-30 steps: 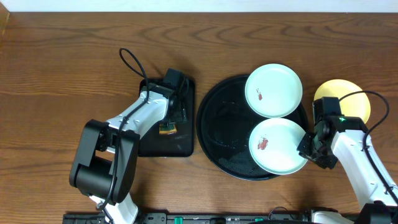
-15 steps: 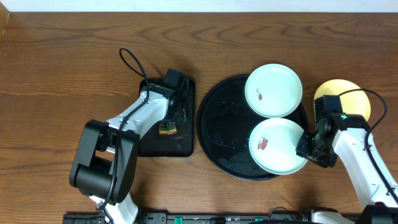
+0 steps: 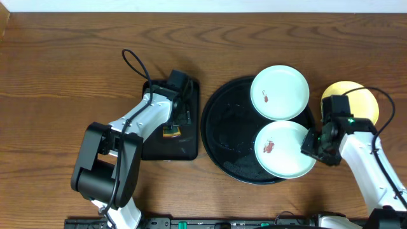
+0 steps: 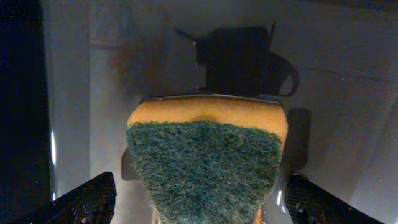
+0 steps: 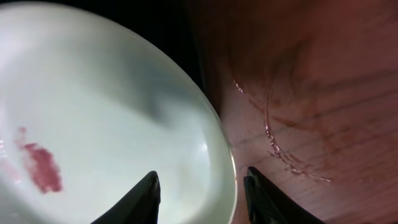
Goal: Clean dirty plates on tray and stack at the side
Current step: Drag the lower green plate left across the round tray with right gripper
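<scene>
The round black tray (image 3: 219, 137) holds two mint-white plates, each with a reddish smear: a far plate (image 3: 280, 92) and a near plate (image 3: 280, 151). The pale yellow plate (image 3: 362, 102) lies on the table to the right, partly hidden by my right arm. My right gripper (image 3: 311, 146) is open at the near plate's right rim. In the right wrist view the gripper (image 5: 202, 202) straddles that rim of the near plate (image 5: 112, 118), one finger over the plate and one over the table. My left gripper (image 3: 172, 126) is open around a yellow and green sponge (image 4: 205, 162).
The sponge (image 3: 170, 131) lies in a smaller rectangular black tray (image 3: 184, 149) left of the round tray. A black cable (image 3: 133, 60) loops behind the left arm. Brown wooden table (image 3: 57, 83) surrounds everything.
My right gripper has moved a little to the left, onto the right rim of the near plate. The left arm and the plates have not moved.
</scene>
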You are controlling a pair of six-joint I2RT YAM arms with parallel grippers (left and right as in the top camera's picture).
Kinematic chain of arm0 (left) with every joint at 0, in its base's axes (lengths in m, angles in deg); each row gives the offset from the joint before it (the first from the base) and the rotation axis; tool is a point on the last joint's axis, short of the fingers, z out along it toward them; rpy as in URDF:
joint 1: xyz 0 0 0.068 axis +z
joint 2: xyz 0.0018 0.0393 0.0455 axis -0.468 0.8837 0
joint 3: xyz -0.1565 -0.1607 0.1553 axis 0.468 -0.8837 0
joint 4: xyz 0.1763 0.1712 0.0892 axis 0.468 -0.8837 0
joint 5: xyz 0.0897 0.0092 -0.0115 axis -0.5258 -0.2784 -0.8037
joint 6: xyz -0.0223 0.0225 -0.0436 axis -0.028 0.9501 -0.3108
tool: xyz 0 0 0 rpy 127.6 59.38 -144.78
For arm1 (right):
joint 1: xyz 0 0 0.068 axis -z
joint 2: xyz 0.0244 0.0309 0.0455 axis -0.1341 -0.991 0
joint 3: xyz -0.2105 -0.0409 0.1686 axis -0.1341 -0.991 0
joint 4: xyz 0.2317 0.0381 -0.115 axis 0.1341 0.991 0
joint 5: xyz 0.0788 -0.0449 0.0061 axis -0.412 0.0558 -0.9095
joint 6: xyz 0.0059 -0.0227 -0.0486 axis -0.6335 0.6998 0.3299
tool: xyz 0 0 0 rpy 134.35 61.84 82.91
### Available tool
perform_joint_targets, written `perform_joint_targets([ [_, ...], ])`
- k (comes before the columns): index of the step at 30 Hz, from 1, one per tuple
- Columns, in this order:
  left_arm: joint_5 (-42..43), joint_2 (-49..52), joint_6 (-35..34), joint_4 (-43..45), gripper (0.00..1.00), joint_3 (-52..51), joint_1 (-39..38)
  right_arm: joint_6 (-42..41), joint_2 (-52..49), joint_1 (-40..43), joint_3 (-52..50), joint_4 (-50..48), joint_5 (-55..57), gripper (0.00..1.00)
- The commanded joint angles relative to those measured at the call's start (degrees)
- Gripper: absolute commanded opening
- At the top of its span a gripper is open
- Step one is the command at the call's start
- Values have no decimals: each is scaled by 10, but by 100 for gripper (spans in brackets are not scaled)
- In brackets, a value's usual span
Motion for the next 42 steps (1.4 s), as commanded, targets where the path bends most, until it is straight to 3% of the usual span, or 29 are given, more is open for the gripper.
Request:
perform_joint_targets([
  [1, -5, 9, 3, 0, 87, -3, 1, -18, 7, -3, -31, -10, -2, 43],
  [6, -5, 9, 3, 0, 87, -3, 1, -19, 7, -3, -42, -17, 0, 40],
  [9, -5, 9, 3, 0, 88, -3, 1, -20, 7, -3, -42, -24, 0, 22],
  [12, -5, 9, 3, 0, 87, -3, 1, -20, 7, -3, -42, -26, 0, 18],
  [15, -5, 9, 3, 0, 87, -3, 1, -19, 7, -3, -42, -25, -1, 1],
  [22, -5, 9, 3, 0, 88, -3, 1, -19, 7, -3, -42, -21, -8, 1],
  [30, -5, 9, 3, 0, 87, -3, 1, 14, 7, -7, -38, -57, -168, 1],
  [42, -5, 9, 3, 0, 87, -3, 1, -19, 7, -103, -40, -117, -168, 1],
])
